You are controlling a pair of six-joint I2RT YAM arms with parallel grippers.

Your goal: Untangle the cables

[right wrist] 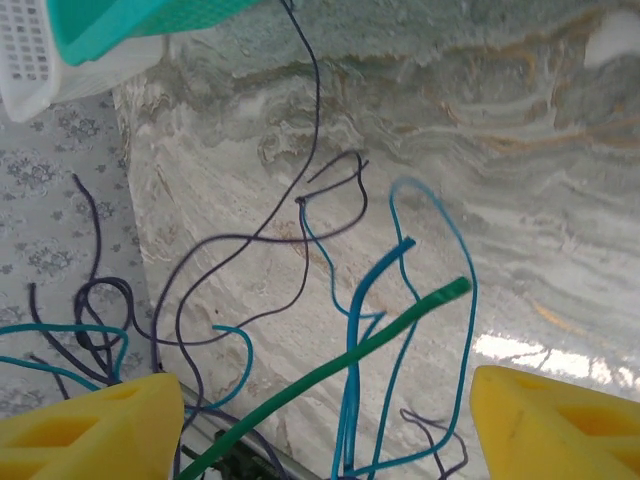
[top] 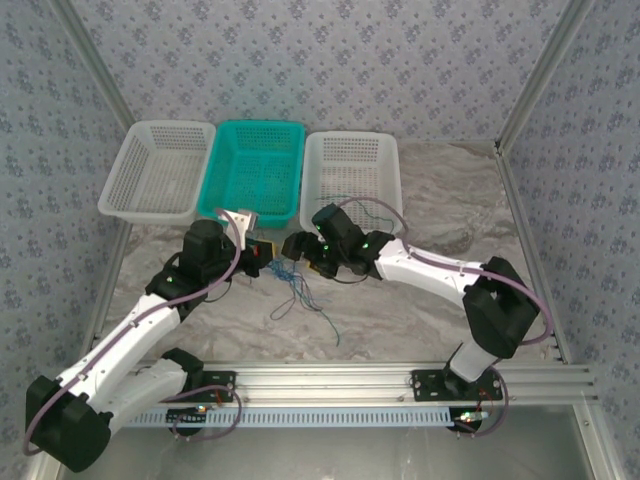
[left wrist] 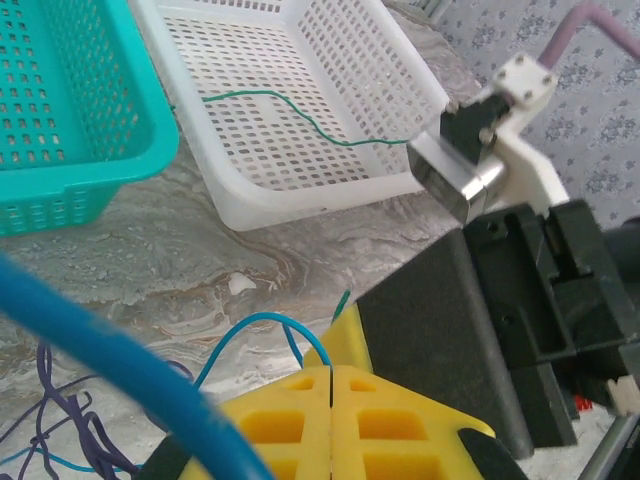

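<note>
The cables lie in a loose tangle of blue, teal, green and dark purple on the marble table, between the two grippers. My left gripper is at the tangle's upper left. In the left wrist view its yellow fingers are pressed together, and a thin blue cable loops out of the seam. My right gripper faces it closely from the right. It stands wide open, with a green cable, blue cables and purple cables hanging between its fingers, untouched. Another green cable lies in the right white basket.
Three baskets stand in a row at the back: a white one, a teal one and a white one. The right arm's black gripper body is right beside my left fingers. Patterned walls enclose the table.
</note>
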